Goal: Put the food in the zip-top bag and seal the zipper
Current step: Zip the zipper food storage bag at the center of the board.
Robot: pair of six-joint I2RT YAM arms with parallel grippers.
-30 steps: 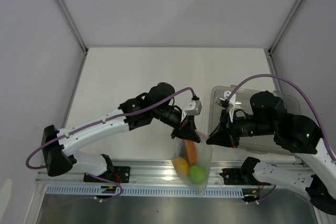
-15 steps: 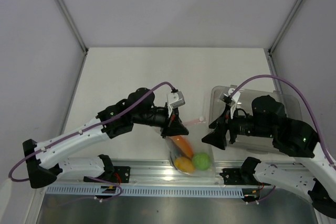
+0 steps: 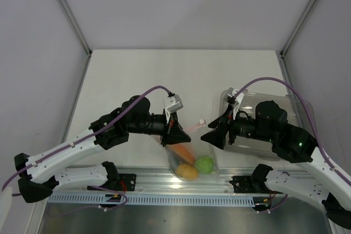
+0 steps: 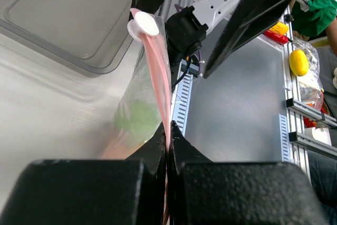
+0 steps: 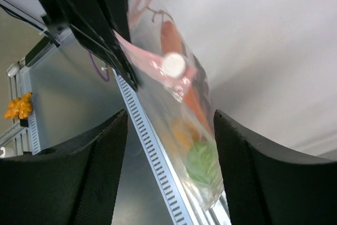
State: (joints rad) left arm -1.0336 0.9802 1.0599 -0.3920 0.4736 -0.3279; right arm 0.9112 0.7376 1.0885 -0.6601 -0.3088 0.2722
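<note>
I see left jaws pinching pink-red zipper strip [image 4: 159, 72] of crinkly clear plastic bag [image 3: 193, 145], hanging over near edge of surface [image 3: 137, 80]; orange, yellow, green toy foods [image 3: 204, 164] inside. Right jaws spread, just beside bag.

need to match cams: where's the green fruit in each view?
Top external: green fruit low centre, right of the yellow-orange fruit.
Left wrist: a green blur left of centre, seen through the bag.
Right wrist: lower right of centre, near the bag's bottom.
Shared landmark: the white slider on the pink zipper.
</note>
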